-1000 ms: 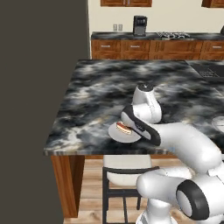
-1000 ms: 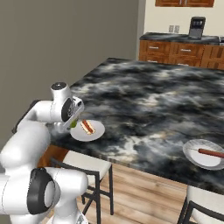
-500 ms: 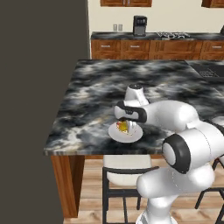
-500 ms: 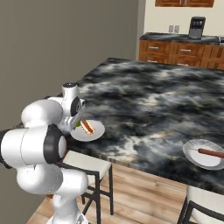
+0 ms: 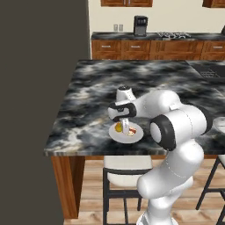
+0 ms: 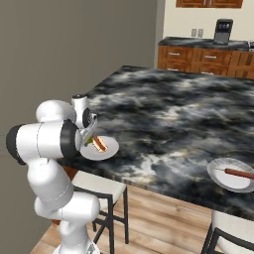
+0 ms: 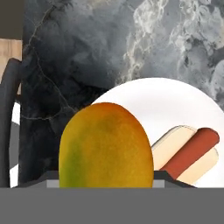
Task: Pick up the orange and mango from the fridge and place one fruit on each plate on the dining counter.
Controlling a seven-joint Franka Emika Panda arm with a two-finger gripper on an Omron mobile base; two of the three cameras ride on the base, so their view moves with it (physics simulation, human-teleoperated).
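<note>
You have the mango (image 7: 106, 146) clamped in the end effector (image 5: 124, 128), held just over the near-left plate (image 5: 136, 136) by the counter (image 5: 92, 96) front edge. In the hand view the fruit sits beside the sausage strip (image 7: 189, 153) on that plate. A second plate (image 6: 222, 178) with its own strip lies well apart to the right, near the same edge. A stool (image 5: 126, 167) stands below the near plate
</note>
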